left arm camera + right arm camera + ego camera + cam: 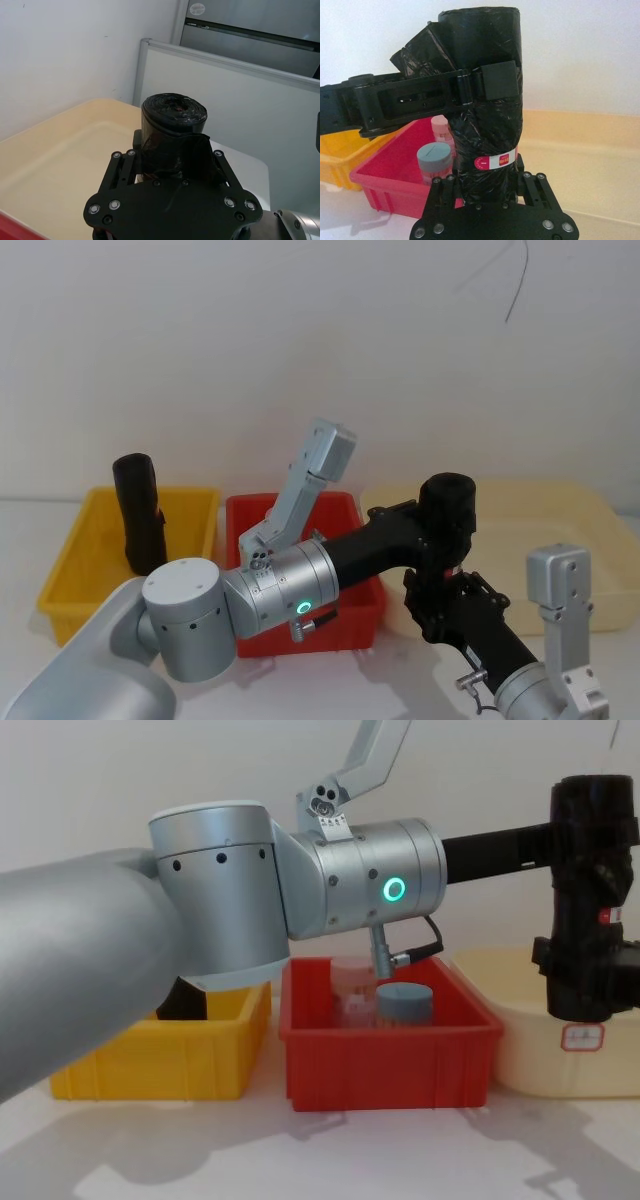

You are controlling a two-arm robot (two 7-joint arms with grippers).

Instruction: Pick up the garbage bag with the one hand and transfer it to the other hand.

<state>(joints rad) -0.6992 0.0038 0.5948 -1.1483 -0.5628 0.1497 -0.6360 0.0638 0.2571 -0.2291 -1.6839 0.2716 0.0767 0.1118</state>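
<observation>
The garbage bag (447,492) is a tall black roll held upright in the air over the near edge of the cream tray. My left gripper (440,530), on the arm with the green ring light, reaches in from the left and is shut on the roll's upper half (480,40); one of its pads (500,80) presses flat on the plastic. My right gripper (487,175) reaches in level from the right. Its fingers lie against both sides of the roll's lower end, just under the red label (495,161). The chest view shows the roll (595,820) at the far right.
A second black roll (138,510) stands in the yellow bin (75,560) at the left. The red bin (390,1060) in the middle holds a blue-lidded jar (404,1000) and a pink bottle (440,125). The cream tray (570,515) lies at the right.
</observation>
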